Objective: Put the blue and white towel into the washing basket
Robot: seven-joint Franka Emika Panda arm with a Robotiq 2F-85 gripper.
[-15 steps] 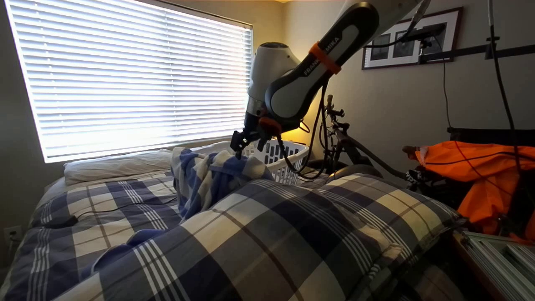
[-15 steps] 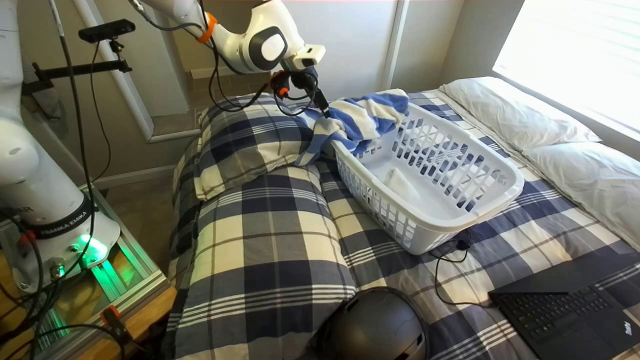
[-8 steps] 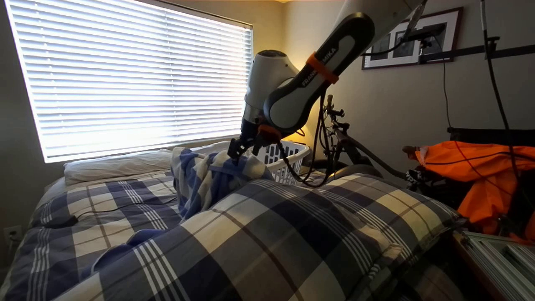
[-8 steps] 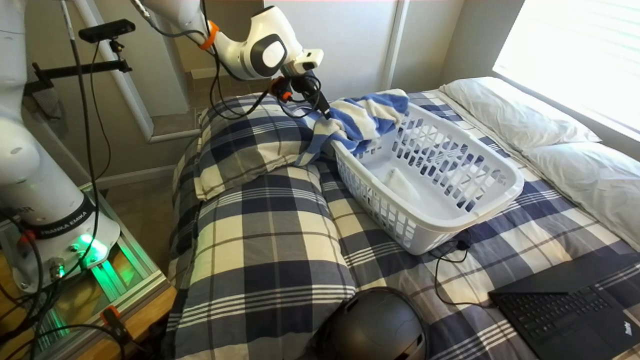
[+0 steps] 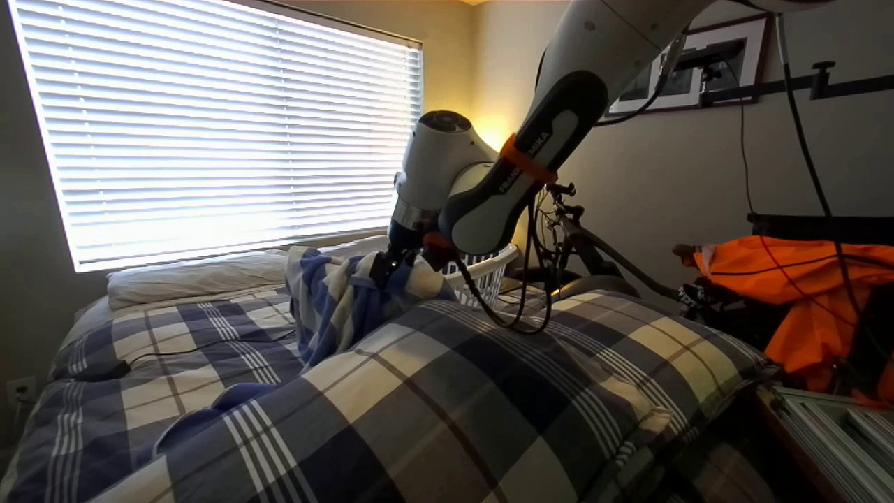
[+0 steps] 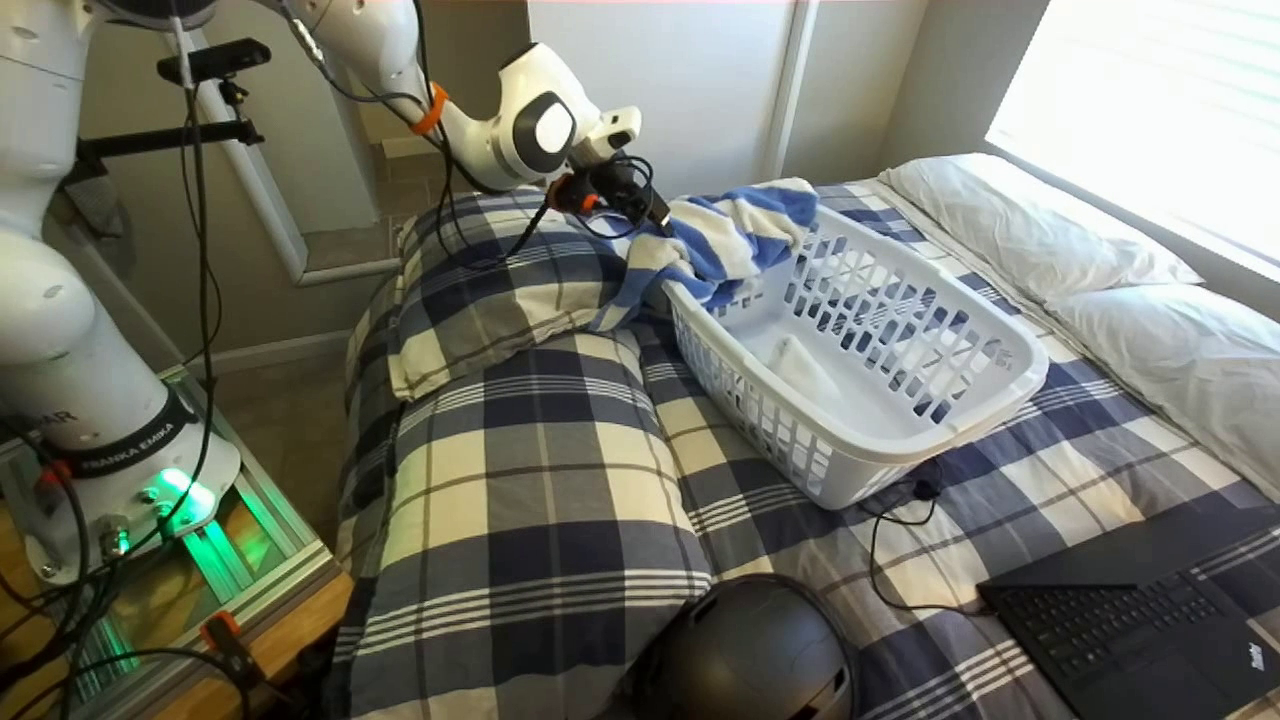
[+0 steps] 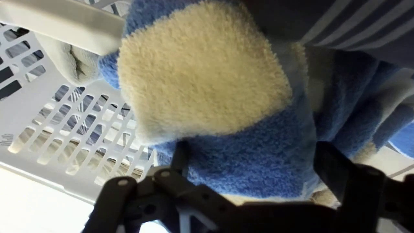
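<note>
The blue and white towel drapes over the far end rim of the white washing basket, partly inside and partly hanging outside. In an exterior view its outer part hangs down beside the plaid bedding. My gripper points down at the towel over the basket's end, touching or very close to it. In the wrist view my gripper is open, with its fingers wide apart and a blue fold of the towel between them. Whether the fingertips press into the cloth is hard to tell.
Bunched plaid bedding rises beside the basket, close under my arm. A small white cloth lies in the basket. A black helmet, a laptop with a cable and white pillows are also on the bed.
My arm has come down and the gripper has moved lower, from just above the towel to right at its fold. The towel and basket have not visibly moved.
</note>
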